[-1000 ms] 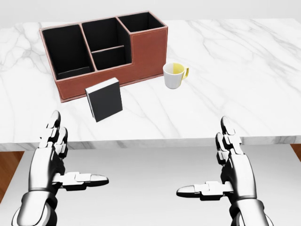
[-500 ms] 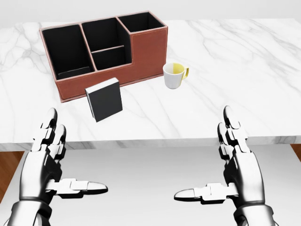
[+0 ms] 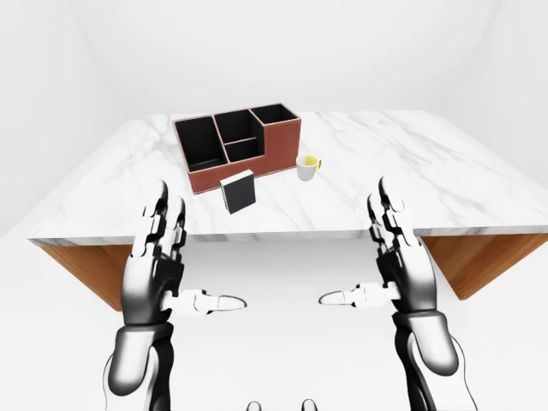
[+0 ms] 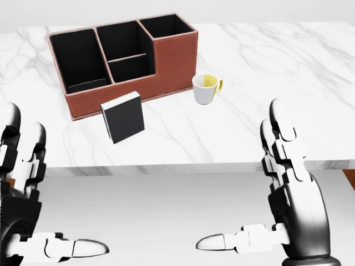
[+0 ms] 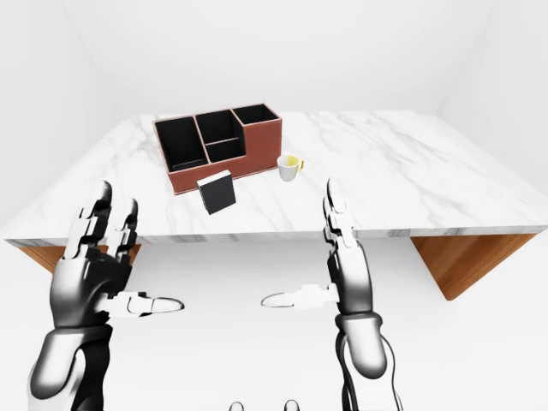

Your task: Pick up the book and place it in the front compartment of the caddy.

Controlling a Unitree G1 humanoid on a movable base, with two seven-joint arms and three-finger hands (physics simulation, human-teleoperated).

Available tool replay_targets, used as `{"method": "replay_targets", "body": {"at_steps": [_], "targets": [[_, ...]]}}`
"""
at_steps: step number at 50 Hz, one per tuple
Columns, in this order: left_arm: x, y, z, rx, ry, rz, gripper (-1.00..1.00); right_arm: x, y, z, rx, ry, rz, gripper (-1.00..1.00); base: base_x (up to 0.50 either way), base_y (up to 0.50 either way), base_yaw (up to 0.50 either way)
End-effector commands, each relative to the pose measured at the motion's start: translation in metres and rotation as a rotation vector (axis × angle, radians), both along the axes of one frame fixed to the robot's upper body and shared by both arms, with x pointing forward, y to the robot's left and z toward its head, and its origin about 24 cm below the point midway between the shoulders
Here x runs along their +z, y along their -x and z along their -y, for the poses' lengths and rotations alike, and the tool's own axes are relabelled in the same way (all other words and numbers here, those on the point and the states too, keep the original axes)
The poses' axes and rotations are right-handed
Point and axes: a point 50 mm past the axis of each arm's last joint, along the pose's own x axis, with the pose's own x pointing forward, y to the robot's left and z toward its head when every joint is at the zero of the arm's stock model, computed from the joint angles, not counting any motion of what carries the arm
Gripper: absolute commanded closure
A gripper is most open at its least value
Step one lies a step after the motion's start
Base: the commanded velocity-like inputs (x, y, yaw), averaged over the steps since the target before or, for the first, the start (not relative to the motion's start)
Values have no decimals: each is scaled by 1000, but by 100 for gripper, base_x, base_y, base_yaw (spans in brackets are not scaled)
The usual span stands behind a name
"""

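Observation:
A black book (image 4: 123, 116) with a white page edge stands upright on the marble table (image 4: 288, 72), just below the caddy in the head view. The brown leather caddy (image 4: 125, 58) has several black compartments. My left hand (image 4: 25, 194) is open at the lower left, short of the table edge. My right hand (image 4: 277, 188) is open at the lower right, fingers up, thumb pointing left. Both hands are empty and apart from the book.
A white mug (image 4: 205, 88) with a yellow inside stands right of the caddy. The table's near edge (image 4: 177, 166) runs between my hands and the book. Wooden table sides (image 3: 471, 261) show under the marble top.
Both hands have come closer to the camera and spread outward; the left now sits at the picture's left edge. The book, caddy and mug have not moved.

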Motion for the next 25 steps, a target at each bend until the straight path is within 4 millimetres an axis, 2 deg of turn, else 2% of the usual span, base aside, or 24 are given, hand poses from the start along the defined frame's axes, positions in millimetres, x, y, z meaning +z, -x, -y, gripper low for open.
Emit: {"method": "replay_targets", "body": {"at_steps": [1, 5, 25], "targets": [[17, 13, -2, 0, 1, 79, -100, 13, 10, -3, 11, 1, 57, -98, 0, 0, 0], [18, 13, -3, 2, 2, 86, -100, 14, 11, -3, 12, 11, 59, -98, 31, 0, 0], [21, 14, -3, 5, -2, 98, -100, 12, 8, -5, 23, 7, 51, -98, 50, -2, 0]]}}
